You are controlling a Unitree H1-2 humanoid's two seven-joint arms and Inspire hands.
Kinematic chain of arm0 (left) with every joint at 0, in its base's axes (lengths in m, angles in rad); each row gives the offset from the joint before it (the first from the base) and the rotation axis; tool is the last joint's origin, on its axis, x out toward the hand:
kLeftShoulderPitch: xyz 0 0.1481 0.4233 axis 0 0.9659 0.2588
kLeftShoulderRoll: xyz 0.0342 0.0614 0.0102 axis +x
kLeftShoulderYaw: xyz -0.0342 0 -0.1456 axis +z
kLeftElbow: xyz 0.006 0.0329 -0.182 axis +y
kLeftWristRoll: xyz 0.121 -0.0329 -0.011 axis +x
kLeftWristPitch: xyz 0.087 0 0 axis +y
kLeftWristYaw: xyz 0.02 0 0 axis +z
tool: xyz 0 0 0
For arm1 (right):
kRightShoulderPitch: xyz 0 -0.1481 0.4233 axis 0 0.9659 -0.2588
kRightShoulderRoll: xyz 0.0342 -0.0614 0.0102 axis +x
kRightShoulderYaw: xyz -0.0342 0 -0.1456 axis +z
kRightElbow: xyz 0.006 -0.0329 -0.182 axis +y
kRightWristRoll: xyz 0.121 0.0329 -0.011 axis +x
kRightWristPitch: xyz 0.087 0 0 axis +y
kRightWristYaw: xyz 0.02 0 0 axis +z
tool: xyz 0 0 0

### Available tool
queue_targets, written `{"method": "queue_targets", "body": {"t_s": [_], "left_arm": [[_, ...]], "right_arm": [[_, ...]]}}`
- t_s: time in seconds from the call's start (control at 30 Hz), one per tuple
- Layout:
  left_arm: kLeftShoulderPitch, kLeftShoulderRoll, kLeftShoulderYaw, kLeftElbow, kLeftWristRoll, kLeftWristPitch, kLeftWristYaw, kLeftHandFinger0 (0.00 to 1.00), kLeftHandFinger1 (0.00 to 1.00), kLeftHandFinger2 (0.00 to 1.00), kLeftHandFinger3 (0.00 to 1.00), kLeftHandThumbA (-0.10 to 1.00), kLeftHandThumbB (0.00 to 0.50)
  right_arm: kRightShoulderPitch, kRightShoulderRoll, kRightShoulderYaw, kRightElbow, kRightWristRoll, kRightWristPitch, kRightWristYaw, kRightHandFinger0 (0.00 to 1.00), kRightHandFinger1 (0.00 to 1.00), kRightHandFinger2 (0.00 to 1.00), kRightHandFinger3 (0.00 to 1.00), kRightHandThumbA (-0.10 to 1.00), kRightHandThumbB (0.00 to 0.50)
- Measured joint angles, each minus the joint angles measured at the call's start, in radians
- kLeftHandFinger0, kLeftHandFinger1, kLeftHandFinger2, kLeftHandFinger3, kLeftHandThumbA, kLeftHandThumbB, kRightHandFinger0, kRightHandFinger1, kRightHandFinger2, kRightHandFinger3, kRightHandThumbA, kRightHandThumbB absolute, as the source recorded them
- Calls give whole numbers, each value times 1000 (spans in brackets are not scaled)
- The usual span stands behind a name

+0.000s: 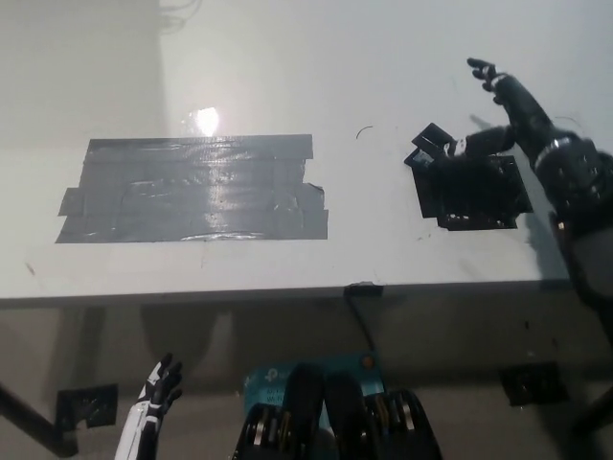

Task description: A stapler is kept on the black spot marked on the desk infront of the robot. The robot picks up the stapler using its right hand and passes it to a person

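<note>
A black stapler (442, 151) lies slanted on the black tape spot (474, 196) at the right of the white desk (287, 77). My black right hand (506, 113) hovers just above and right of the stapler, fingers spread apart and open, thumb reaching toward the stapler's rear end. It holds nothing. My white left hand (153, 401) hangs low at the bottom left, below the desk's front edge, fingers apart.
A large grey tape patch (192, 187) covers the desk's left half. A cable (362, 321) drops from the front edge at the middle. Black floor marks (84, 407) show under the desk.
</note>
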Motion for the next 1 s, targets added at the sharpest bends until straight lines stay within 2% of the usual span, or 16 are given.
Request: {"method": "queue_targets", "body": {"t_s": [0.03, 0.23, 0.3, 0.37, 0.47, 0.53, 0.87, 1.0], "left_arm": [[0, 0, 0, 0, 2, -1, 0, 1000, 1000, 1000, 1000, 1000, 500], [2, 2, 0, -1, 4, -6, 0, 1000, 1000, 1000, 1000, 1000, 500], [1, 2, 0, -2, 4, -8, -1, 1000, 1000, 1000, 1000, 1000, 500], [1, 2, -2, -2, 4, -10, -1, 1000, 1000, 1000, 1000, 1000, 500], [1, 3, -3, -3, 5, -11, 0, 1000, 1000, 1000, 1000, 1000, 500], [1, 2, -3, -3, 5, -11, 0, 1000, 1000, 1000, 1000, 1000, 500], [0, 3, -6, -4, 5, -11, 0, 1000, 1000, 1000, 1000, 1000, 500], [-1, 4, -6, -4, 8, -12, 0, 1000, 1000, 1000, 1000, 1000, 500]], "right_arm": [[-9, 0, 11, 18, -5, 1, 2, 1000, 1000, 1000, 1000, 1000, 261], [-14, 2, 51, 78, -29, 2, 3, 1000, 1000, 1000, 1000, 1000, 265], [-14, 2, 56, 95, -33, 2, 3, 1000, 1000, 1000, 1000, 1000, 278], [-11, 2, 64, 96, -38, 2, 3, 1000, 1000, 1000, 1000, 1000, 327], [-5, 4, 80, 96, -45, 2, 4, 1000, 1000, 1000, 1000, 1000, 336], [2, 9, 89, 95, -47, 2, 4, 1000, 1000, 1000, 1000, 1000, 311], [26, 36, 114, 96, -62, 3, 9, 1000, 1000, 1000, 1000, 1000, 308], [25, 37, 114, 124, -69, 1, 11, 1000, 1000, 1000, 1000, 1000, 286]]}}
